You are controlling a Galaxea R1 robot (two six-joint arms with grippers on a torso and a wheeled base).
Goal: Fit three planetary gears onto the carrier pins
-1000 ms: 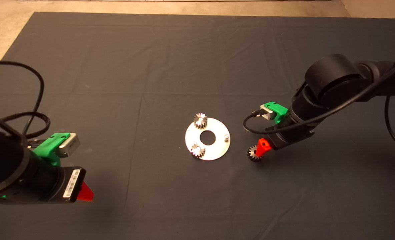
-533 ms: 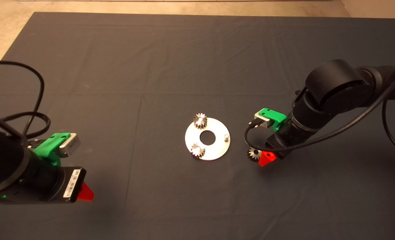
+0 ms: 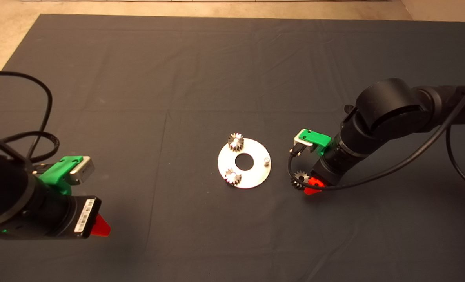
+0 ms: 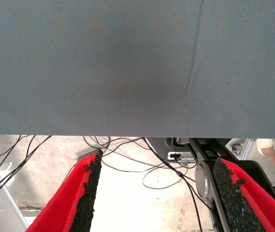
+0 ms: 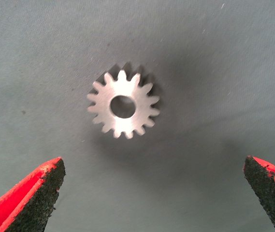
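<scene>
3 gears, 3 pins: 2 gears seated, 1 loose on the mat by the right gripper.

Head view: carrier plate (image 3: 244, 163) lay mid-mat (image 3: 177, 78) w/ 3 pins; gear (image 3: 235, 141) sat on the far pin, 2nd gear (image 3: 232, 177) on the near-left pin, 3rd pin (image 3: 267, 160) stood bare. Third gear (image 3: 300, 179) lay flat on the mat just right of the plate, partly covered by the right gripper (image 3: 313, 185) and its cable; only 1 red finger showed there. Left gripper (image 3: 99, 226) sat parked at lower left, 1 red tip visible. Left wrist view: 2 fingers (image 4: 86, 193) about half open, nothing between, mat edge and floor cables beyond. Right wrist view: 2 fingers (image 5: 36, 193) wide apart, tips only, clear of the gear (image 5: 123, 107), which lay flat ahead of the gap.
</scene>
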